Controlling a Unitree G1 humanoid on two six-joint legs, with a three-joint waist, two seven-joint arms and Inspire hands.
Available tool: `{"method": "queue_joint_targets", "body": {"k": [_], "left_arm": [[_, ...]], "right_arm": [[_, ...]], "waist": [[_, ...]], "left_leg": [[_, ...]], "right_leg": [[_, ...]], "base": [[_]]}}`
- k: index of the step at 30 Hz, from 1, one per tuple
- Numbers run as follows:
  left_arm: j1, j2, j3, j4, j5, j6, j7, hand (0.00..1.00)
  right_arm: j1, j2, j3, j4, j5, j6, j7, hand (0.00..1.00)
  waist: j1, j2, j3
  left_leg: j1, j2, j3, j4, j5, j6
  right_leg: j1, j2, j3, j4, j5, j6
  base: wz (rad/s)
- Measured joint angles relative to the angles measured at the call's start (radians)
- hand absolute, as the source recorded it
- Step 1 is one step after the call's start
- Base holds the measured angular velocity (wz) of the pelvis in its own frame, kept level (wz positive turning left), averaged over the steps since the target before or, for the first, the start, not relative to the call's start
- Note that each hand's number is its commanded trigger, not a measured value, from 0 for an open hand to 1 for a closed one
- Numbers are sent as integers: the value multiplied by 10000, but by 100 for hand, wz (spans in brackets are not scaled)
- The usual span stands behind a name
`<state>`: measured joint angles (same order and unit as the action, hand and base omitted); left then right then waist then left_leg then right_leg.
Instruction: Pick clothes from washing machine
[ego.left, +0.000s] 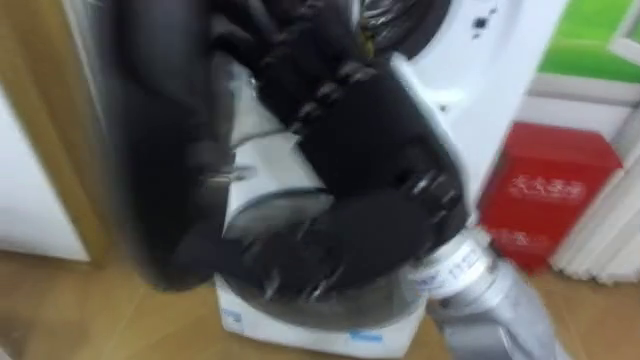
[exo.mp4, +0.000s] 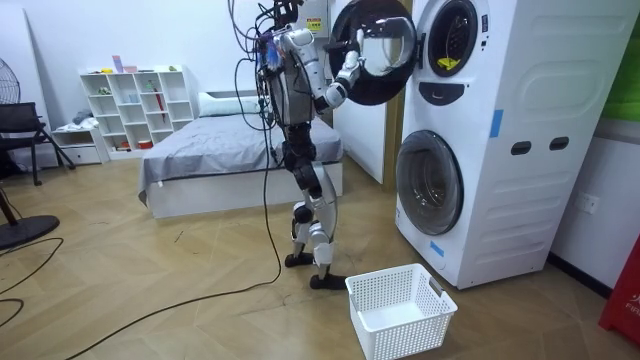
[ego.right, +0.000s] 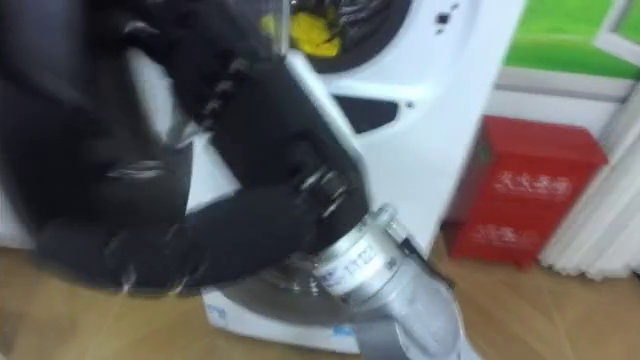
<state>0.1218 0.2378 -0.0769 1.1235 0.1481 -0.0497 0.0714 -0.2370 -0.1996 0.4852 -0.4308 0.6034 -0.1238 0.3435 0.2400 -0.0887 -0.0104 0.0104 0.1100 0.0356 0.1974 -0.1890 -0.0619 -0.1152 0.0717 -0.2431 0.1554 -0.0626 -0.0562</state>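
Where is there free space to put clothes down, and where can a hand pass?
Free: the empty white basket before the lower machine, and the floor between it and the bed. The upper drum mouth is open for a hand, with a yellow cloth inside. Crowded: beside it, the open door with the right hand at it.

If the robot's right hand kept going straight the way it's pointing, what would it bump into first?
The open round door of the upper washing machine. The right hand looks to be right up against it, though depth is hard to judge here.
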Motion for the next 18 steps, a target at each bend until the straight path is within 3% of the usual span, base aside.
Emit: {"method": "queue_joint_targets", "body": {"k": [2,7,12,16,17,18], "left_arm": [[3,2,40,2,0,61,-71,0],[47,-28,234,13,-4,122,-172,0],[57,-51,345,16,-5,122,-124,0],[21,-51,346,-4,-11,17,-77,0],[18,-43,344,-7,-10,-17,-31,0],[14,-42,343,-7,-10,-19,58,0]], "right_arm": [[-4,-1,144,27,-177,168,349,0],[-18,18,183,288,-205,168,786,0],[-9,44,260,378,-213,167,960,0],[-8,40,375,494,-197,167,954,0],[-8,41,384,494,-197,166,954,0],[-9,40,392,494,-197,164,956,0]], "waist": [[173,4,4],[615,-54,53],[692,-147,141],[684,-134,151],[680,-138,155],[680,-141,153]], "left_leg": [[-63,-29,-115,17,78,-132],[-57,-217,-281,18,108,-126],[-11,-285,-313,-7,73,-40],[92,-338,-368,-141,-8,31],[168,-354,-363,-266,-11,40],[228,-366,-363,-326,-22,58]], "right_leg": [[-16,-70,-86,91,3,-4],[-23,-331,-137,498,-83,-132],[68,-393,-171,458,-178,-163],[115,-401,-154,478,-282,-143],[116,-402,-129,486,-324,-203],[116,-406,-133,494,-316,-405]], "base": [[39],[31],[7],[0],[0],[0]]}}
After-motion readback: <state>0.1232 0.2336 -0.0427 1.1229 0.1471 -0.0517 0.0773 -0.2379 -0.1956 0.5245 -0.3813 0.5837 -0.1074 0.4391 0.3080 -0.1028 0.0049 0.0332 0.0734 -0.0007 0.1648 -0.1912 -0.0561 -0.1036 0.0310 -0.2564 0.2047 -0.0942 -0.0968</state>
